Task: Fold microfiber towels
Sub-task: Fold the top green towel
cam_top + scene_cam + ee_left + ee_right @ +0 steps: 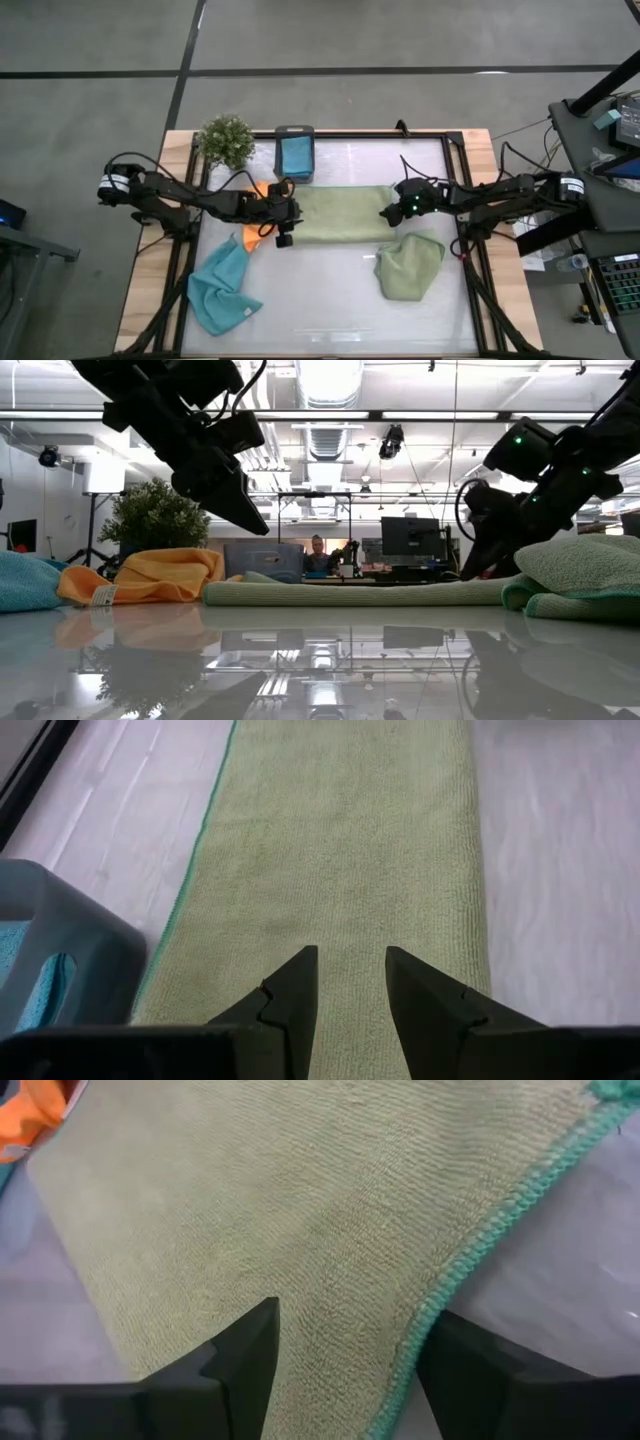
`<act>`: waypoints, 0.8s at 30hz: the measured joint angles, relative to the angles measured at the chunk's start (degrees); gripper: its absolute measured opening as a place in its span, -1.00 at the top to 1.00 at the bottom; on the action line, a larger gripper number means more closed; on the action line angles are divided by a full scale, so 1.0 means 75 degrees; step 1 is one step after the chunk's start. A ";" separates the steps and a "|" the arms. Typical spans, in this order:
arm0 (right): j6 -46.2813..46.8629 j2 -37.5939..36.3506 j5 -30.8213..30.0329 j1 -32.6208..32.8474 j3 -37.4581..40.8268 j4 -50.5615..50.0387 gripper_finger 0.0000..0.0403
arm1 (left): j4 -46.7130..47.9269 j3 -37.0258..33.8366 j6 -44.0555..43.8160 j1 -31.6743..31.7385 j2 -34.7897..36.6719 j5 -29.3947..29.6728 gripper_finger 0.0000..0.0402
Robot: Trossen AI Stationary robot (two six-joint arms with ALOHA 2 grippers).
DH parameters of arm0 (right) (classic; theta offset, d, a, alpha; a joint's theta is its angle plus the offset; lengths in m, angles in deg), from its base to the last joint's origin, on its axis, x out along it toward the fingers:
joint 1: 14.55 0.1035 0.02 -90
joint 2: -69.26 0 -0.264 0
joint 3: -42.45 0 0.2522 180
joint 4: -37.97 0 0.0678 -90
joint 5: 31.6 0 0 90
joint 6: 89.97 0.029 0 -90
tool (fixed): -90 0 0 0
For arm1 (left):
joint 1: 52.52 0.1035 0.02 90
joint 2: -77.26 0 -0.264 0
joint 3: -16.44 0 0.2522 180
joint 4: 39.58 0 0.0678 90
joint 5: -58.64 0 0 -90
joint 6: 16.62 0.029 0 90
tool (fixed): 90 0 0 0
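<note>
A sage green towel (340,213), folded into a long strip, lies flat across the middle of the table. My left gripper (292,215) hangs open above the strip's left end (350,870), clear of it in the low view (250,520). My right gripper (345,1365) stands half open at the strip's right end, slanting down, its fingers on either side of the teal hemmed edge (480,1240). A second sage towel (408,265) lies crumpled near the right, a light blue one (222,288) near the left. An orange one (255,235) shows partly under my left arm. My right gripper's fingertips (472,572) come down to the level of the strip's right end, slanting from the table's right side. I cannot tell whether they touch the cloth. Nothing is pinched between them.
A dark grey box (294,152) with a blue cloth in it stands at the far edge, just beyond the strip's left end, also seen close to my left gripper (60,940). A small potted plant (225,140) stands at the far left. A bare glossy table top (320,300) lies toward the near edge.
</note>
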 joint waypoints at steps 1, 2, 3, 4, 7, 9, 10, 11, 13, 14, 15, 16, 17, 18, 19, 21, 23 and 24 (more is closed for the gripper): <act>-0.0028 -0.0002 0.0001 0.0001 -0.0011 -0.0007 0.02 | -0.0010 0.0000 0.0000 0.0000 0.0000 0.0000 0.48; -0.0040 -0.0003 0.0000 -0.0001 -0.0030 -0.0016 0.06 | -0.0034 0.0000 0.0000 0.0000 0.0000 0.0000 0.48; -0.0043 -0.0003 0.0000 -0.0001 -0.0049 -0.0019 0.12 | -0.0062 0.0000 0.0000 0.0000 0.0000 0.0003 0.48; -0.0047 -0.0003 -0.0001 0.0001 -0.0068 -0.0016 0.18 | -0.0082 0.0000 -0.0001 0.0000 0.0000 0.0003 0.48; -0.0072 -0.0011 -0.0009 -0.0001 -0.0108 -0.0004 0.40 | -0.0114 0.0000 -0.0002 0.0000 0.0000 0.0003 0.48; -0.0112 -0.0015 -0.0011 -0.0001 -0.0111 -0.0006 0.58 | -0.0118 -0.0008 0.0003 0.0000 0.0000 0.0003 0.48; -0.0144 -0.0015 -0.0014 -0.0001 -0.0111 -0.0022 0.67 | -0.0127 -0.0040 0.0003 0.0000 0.0000 0.0003 0.48; -0.0152 -0.0015 -0.0015 0.0001 -0.0111 -0.0036 0.74 | -0.0124 -0.0084 0.0003 0.0000 0.0000 0.0003 0.48; -0.0160 -0.0015 -0.0024 0.0000 -0.0111 -0.0054 0.88 | -0.0116 -0.0188 0.0001 0.0000 0.0000 0.0003 0.48; -0.0170 -0.0015 -0.0026 -0.0001 -0.0111 -0.0054 0.92 | -0.0117 -0.0240 -0.0004 0.0000 0.0000 0.0003 0.48; -0.0171 -0.0018 -0.0026 -0.0001 -0.0111 -0.0052 0.93 | -0.0141 -0.0299 -0.0035 0.0001 0.0000 0.0003 0.48; -0.0171 -0.0023 -0.0026 -0.0001 -0.0111 -0.0054 0.94 | -0.0209 -0.0369 -0.0085 0.0002 0.0000 0.0003 0.48; -0.0173 -0.0029 -0.0026 -0.0001 -0.0111 -0.0057 0.95 | -0.0267 -0.0441 -0.0190 0.0003 0.0000 0.0003 0.48; -0.0194 -0.0034 -0.0026 -0.0001 -0.0111 -0.0057 0.95 | -0.0330 -0.0519 -0.0231 0.0003 0.0000 0.0004 0.48; -0.0214 -0.0060 -0.0023 -0.0009 -0.0111 -0.0079 0.95 | -0.0389 -0.0593 -0.0304 0.0003 0.0000 0.0003 0.48; -0.0272 -0.0120 -0.0012 -0.0062 -0.0139 -0.0223 0.95 | -0.0396 -0.0681 -0.0391 0.0003 0.0000 0.0003 0.48; -0.0446 -0.0221 -0.0038 -0.0150 -0.0326 -0.0830 0.95 | -0.0393 -0.0711 -0.0399 0.0003 0.0000 0.0003 0.48; -0.0598 -0.0266 -0.0051 -0.0188 -0.0482 -0.1239 0.95 | -0.0402 -0.0711 -0.0399 0.0003 0.0000 0.0003 0.48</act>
